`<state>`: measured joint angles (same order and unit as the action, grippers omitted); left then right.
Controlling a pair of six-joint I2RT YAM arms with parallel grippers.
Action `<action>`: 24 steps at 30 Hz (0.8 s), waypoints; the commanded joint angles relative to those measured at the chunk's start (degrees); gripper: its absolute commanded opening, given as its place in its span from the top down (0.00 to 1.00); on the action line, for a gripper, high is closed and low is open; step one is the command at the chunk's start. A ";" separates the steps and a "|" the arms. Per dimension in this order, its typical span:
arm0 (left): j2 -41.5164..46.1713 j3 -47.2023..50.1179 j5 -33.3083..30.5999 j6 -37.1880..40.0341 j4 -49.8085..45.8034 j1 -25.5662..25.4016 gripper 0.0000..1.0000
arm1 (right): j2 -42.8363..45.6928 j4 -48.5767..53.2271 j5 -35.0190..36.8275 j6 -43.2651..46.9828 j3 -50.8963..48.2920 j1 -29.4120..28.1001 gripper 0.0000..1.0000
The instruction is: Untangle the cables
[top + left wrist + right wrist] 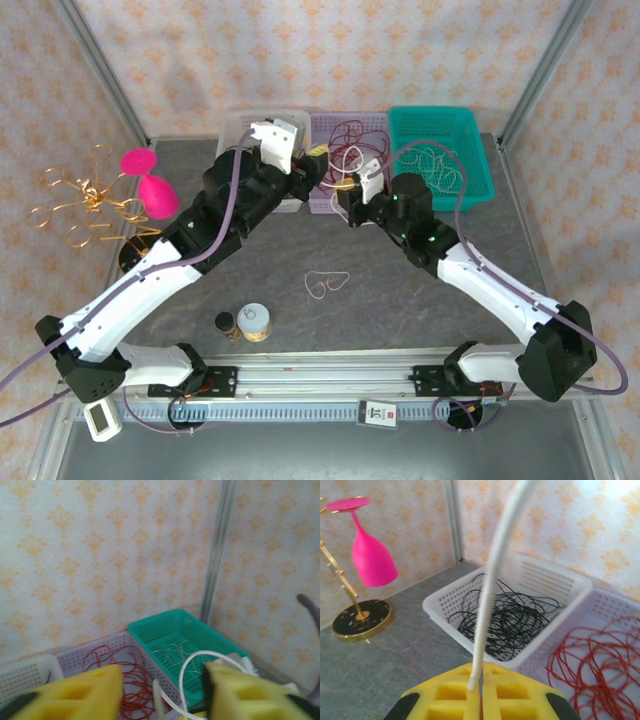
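Observation:
My right gripper (481,681) is shut on the end of a thick off-white cable (492,580) that rises steeply out of the view. Black cables (512,617) lie coiled in a white basket (570,587), and red cables (595,665) fill the lavender basket (615,605) beside it. My left gripper (162,694) is open, its yellow fingers (75,695) wide apart, with the off-white cable's loop (187,667) passing between them untouched. In the top view both grippers, left (318,165) and right (345,187), meet at the lavender basket's front. A thin off-white cable (327,282) lies loose on the table.
A teal basket (475,195) at the back right holds thin off-white cables (435,160). A gold wire ornament (80,195) and a pink glass (150,182) stand at the left. Two small jars (253,320) sit near the front edge.

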<state>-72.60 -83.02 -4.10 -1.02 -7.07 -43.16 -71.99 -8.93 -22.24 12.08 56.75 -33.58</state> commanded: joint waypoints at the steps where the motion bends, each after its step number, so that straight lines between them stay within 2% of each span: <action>1: -1.82 0.44 -7.73 -2.13 1.55 -0.52 0.33 | 2.12 1.74 4.56 -6.05 -0.04 4.09 1.00; 5: -1.87 2.52 -8.37 -2.59 1.88 -0.44 0.26 | -0.99 7.90 6.16 -11.41 4.73 12.83 1.00; 10: 1.40 9.42 -6.66 -4.49 0.13 -0.44 0.24 | -11.60 15.10 4.48 -16.44 16.16 25.68 1.00; 15: 5.52 18.68 0.69 -8.00 -2.71 -0.48 0.30 | -22.84 14.02 13.94 -15.61 24.72 30.40 1.00; 18: 6.86 23.78 0.44 -12.66 -4.47 -0.54 0.34 | -31.23 13.57 18.99 -14.85 29.78 31.77 1.00; 21: 8.02 28.88 -1.73 -17.73 -4.59 -0.60 0.34 | -40.68 16.82 20.01 -14.34 37.35 33.22 0.98; 24: 7.68 32.62 -0.35 -20.75 -4.75 -0.62 0.37 | -48.24 19.32 20.63 -13.25 43.38 33.67 0.92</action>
<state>-65.58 -52.99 -5.13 -15.88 -10.22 -43.16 -115.74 6.09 -5.15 -2.28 95.94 -0.56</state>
